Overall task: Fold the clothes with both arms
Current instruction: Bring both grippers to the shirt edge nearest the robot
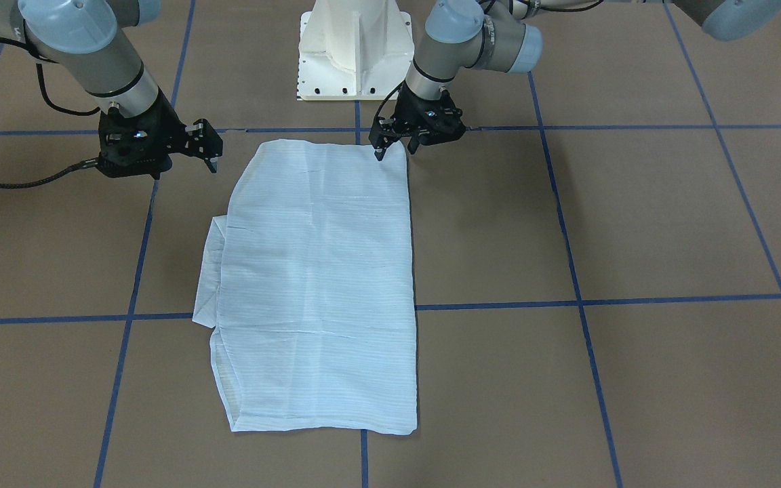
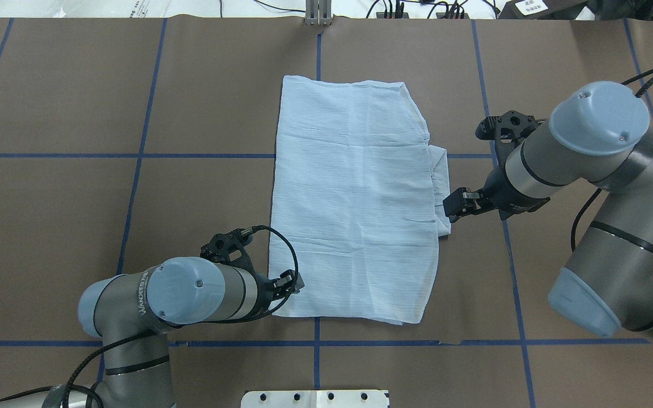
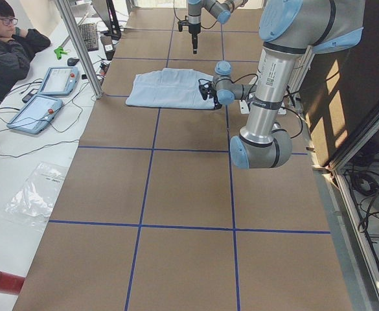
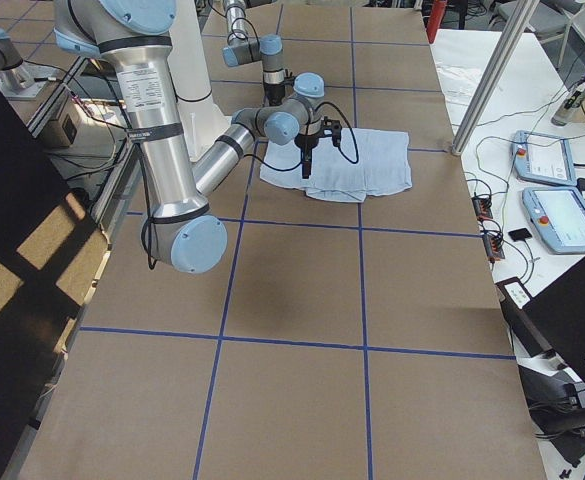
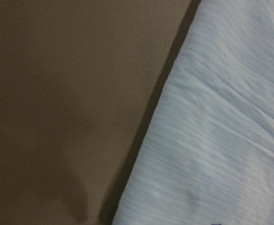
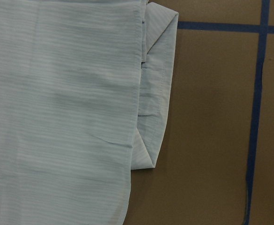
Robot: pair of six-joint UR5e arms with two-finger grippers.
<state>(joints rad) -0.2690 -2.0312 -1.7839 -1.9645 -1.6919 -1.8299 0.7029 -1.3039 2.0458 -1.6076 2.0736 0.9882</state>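
The light blue striped shirt (image 1: pixel 323 285) lies flat on the brown table, folded into a long rectangle (image 2: pixel 355 204). A folded part (image 2: pixel 441 175) sticks out from under its right edge and also shows in the right wrist view (image 6: pixel 158 93). My left gripper (image 1: pixel 396 150) is low at the shirt's near-left corner (image 2: pixel 295 283), jaws apart, with one fingertip (image 1: pixel 379 155) at the fabric's edge. The left wrist view shows that edge (image 5: pixel 221 140) very close. My right gripper (image 1: pixel 213 146) hovers by the shirt's right edge (image 2: pixel 452 208), open and empty.
The white pedestal base (image 1: pixel 356 54) stands at the robot's side of the table. Blue tape lines (image 2: pixel 139 170) grid the brown surface. An operator (image 3: pixel 8 39), tablets (image 3: pixel 40 103) and a metal post (image 3: pixel 79 45) are along the far side.
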